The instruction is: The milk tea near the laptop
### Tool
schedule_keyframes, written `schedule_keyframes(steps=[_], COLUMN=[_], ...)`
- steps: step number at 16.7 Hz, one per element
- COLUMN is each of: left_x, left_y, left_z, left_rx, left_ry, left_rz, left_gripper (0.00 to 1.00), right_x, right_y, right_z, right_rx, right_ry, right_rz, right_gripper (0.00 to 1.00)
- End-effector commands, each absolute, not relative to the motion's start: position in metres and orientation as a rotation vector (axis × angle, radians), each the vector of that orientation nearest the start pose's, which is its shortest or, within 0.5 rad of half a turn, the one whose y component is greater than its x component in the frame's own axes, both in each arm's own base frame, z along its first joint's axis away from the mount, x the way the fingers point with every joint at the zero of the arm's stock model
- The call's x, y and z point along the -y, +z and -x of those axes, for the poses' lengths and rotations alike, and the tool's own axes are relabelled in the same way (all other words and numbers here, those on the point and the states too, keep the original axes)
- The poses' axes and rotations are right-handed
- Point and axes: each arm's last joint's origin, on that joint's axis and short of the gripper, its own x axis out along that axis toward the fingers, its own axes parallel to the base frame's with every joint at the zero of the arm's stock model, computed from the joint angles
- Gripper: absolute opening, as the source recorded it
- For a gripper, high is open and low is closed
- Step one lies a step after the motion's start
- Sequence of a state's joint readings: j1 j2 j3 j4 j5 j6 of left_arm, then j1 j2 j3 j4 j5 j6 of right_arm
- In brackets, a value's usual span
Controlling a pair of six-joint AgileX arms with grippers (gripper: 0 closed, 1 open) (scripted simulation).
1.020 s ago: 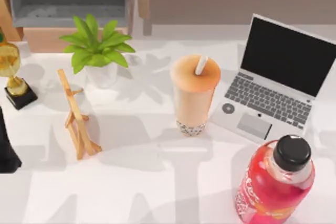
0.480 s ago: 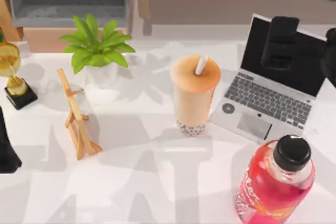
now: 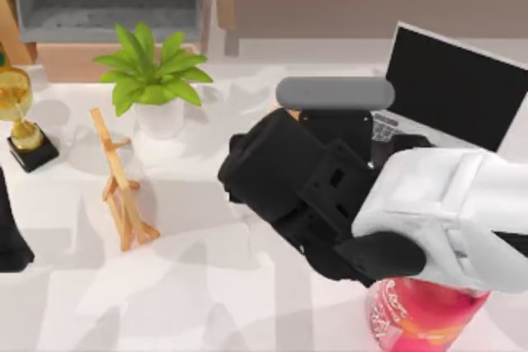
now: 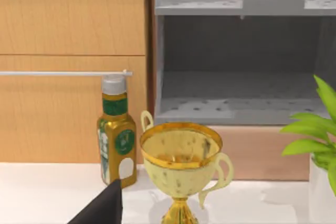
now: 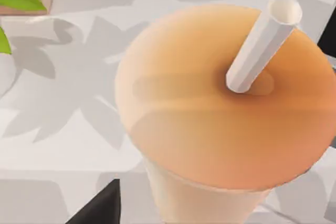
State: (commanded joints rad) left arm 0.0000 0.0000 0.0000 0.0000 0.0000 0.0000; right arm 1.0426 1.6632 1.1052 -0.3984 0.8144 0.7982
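Just below right gripper [image 3: 276, 162], milk tea [image 5: 220, 103] (orange lid), finger state unclear

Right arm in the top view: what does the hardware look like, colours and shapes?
The right arm has a glossy white, rounded shell on its outer link, a grey capsule-shaped segment above it, and a blocky matte black wrist and gripper housing toward the table's middle. No cables or markings are visible. The left arm is a plain black shape at the table's left edge.

No lettering can be read; the green labels on the gold bottle [image 4: 116, 135] are illegible.
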Motion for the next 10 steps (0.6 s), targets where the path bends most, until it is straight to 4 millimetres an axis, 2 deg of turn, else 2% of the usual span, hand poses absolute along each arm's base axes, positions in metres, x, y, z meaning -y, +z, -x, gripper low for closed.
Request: schedule_keyframes(steps=[2, 6, 10], left_x=[0.001, 0.001, 0.001], left_y=[0.16, 0.16, 0.16], left_z=[-0.106, -0.106, -0.106], left_rx=[0.0, 0.0, 0.0], left_ry=[0.0, 0.0, 0.0], left_rz=[0.0, 0.0, 0.0], left_gripper=[1.0, 1.0, 1.0], right_x=[-0.294, -0.295, -0.296], right_y=[0.202, 0.2, 0.195], right_z=[-0.182, -0.181, -0.191], right_rx=[-0.598, -0.598, -0.599], right_ry=[-0.019, -0.019, -0.02], right_rz=[0.005, 0.007, 0.008], right_gripper=[1.0, 1.0, 1.0])
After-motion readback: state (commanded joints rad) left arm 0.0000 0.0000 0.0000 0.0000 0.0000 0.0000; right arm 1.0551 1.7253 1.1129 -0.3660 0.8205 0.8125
